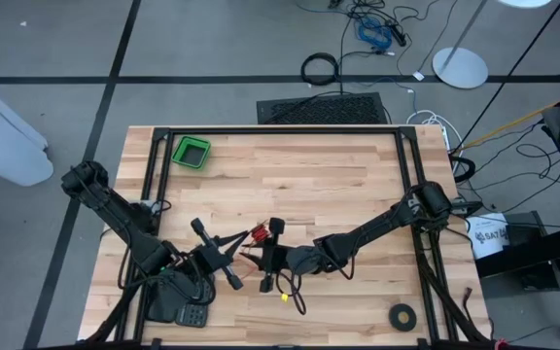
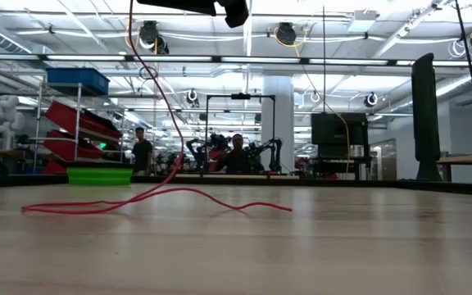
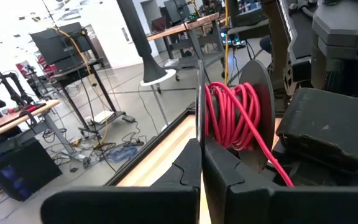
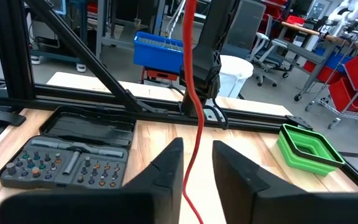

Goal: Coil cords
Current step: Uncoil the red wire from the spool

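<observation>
Toward the front of the table (image 1: 358,185), left of its middle, met nearly nose to nose: left gripper (image 3: 201,146) and right gripper (image 4: 196,155), with the cord (image 3: 232,115) between them

Left side: pressed together at the fingertips, apparently nipping the thin edge of a spool (image 3: 258,87) that carries the red turns. Held so, probably, to keep the bundle lifted off the wood and steady while more length is fed onto it

Right side: spread apart, with a red strand hanging straight down through the gap and touching neither finger as far as can be told. Reads as a loose guide, not a grip: placed to steer the strand and let it slide, not to pull it

From table height: rest of the length lying slack on the wood in a long flat loop, then climbing steeply out of the picture's top toward the arms. Plenty not yet wound, so judged as mid-task

Parked well away from the work: green bin (image 1: 192,153) at the far left corner, bit case (image 4: 67,162) at the near edge under the left arm, tape ring (image 1: 402,314) at the front right. Nothing lying on the slack, so no obvious snag for the next turns
</observation>
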